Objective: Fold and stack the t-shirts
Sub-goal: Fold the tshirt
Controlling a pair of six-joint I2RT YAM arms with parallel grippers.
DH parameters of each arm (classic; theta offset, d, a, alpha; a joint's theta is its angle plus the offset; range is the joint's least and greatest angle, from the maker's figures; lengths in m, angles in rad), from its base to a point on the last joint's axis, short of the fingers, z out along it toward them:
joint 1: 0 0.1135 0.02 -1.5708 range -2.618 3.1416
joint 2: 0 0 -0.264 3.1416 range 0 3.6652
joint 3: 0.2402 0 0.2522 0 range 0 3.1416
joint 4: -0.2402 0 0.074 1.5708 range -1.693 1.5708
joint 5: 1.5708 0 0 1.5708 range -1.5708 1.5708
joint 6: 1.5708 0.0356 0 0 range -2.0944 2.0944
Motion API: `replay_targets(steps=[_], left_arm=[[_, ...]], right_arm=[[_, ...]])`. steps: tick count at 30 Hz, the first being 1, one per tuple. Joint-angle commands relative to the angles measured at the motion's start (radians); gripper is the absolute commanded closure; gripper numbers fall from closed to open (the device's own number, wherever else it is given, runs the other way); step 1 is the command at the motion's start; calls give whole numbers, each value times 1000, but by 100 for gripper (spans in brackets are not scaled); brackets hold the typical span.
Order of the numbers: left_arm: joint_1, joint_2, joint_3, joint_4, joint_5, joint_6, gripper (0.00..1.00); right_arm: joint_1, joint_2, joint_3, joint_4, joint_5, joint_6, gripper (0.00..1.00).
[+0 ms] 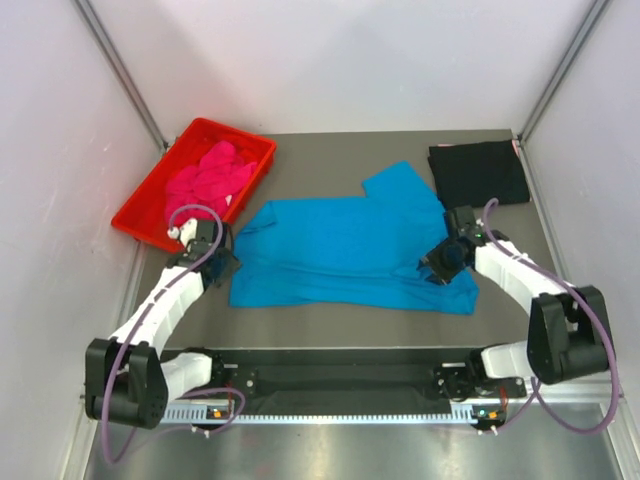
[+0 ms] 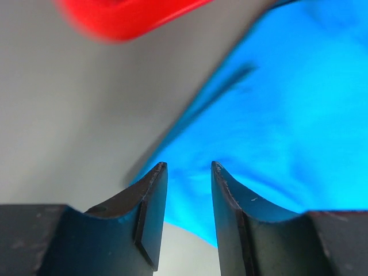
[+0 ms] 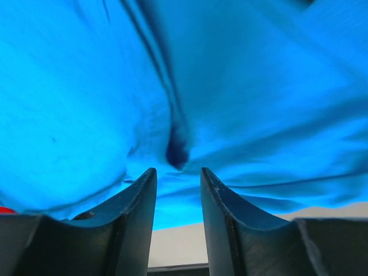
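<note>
Nearest the bases, the jaws of the left arm (image 1: pixel 165 295) sit at the left edge of the turquoise t-shirt (image 1: pixel 350 250). In the left wrist view they are released, parted by a narrow gap with nothing between them. The shirt's edge (image 2: pixel 276 115) lies just beyond the tips and bare grey worktop (image 2: pixel 69 115) lies to the left.

The jaws of the right arm (image 1: pixel 510 270) are over the shirt's right side, near its lower right corner. In the right wrist view they are released as well, parted by a similar narrow gap. The cloth (image 3: pixel 241 86) bunches into a dark fold right at the tips, and whether the tips press on it I cannot tell.

The turquoise t-shirt lies spread across the middle of the worktop (image 1: pixel 340 325), partly doubled over, with one sleeve pointing to the far right.

Farther back on the left stands the only container, a red tray (image 1: pixel 150 185), set at an angle. It holds the crumpled magenta t-shirt (image 1: pixel 210 180), which is wholly inside its walls. The left wrist view catches a corner of this tray (image 2: pixel 126 17) as a red blur.

At the far right corner the black t-shirt (image 1: pixel 478 172) lies folded flat, near the turquoise sleeve but apart from it.

The count is three t-shirts, one of each colour, one tray and two arms
</note>
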Motion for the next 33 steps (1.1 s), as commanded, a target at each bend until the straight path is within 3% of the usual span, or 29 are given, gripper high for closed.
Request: replay_targets(steps=[1,9,12,13,17,27,30,33], left_arm=[[5,-49,57,77,53,63,58],[5,-84,51,106,62,130,59],[5,-75,54,114,58,135,59],[5,-72,54,116,53,132,59],[5,-47,57,113,21,129,59],[5,22,65,120,-22,129,57],[5,51,77,103,-14,137,50],[8,33,76,73,-8,131,51]], right_arm=[[73,51,33,92,-15,143,62],[100,147,40,117,27,178,60],[101,157,49,122,27,180,64],[103,158,60,120,59,178,68],[126,143,126,93,120,140,100],[155,241,180,138,120,88,100],[164,285,213,145,113,60,100],[176,315,252,123,123,48,100]])
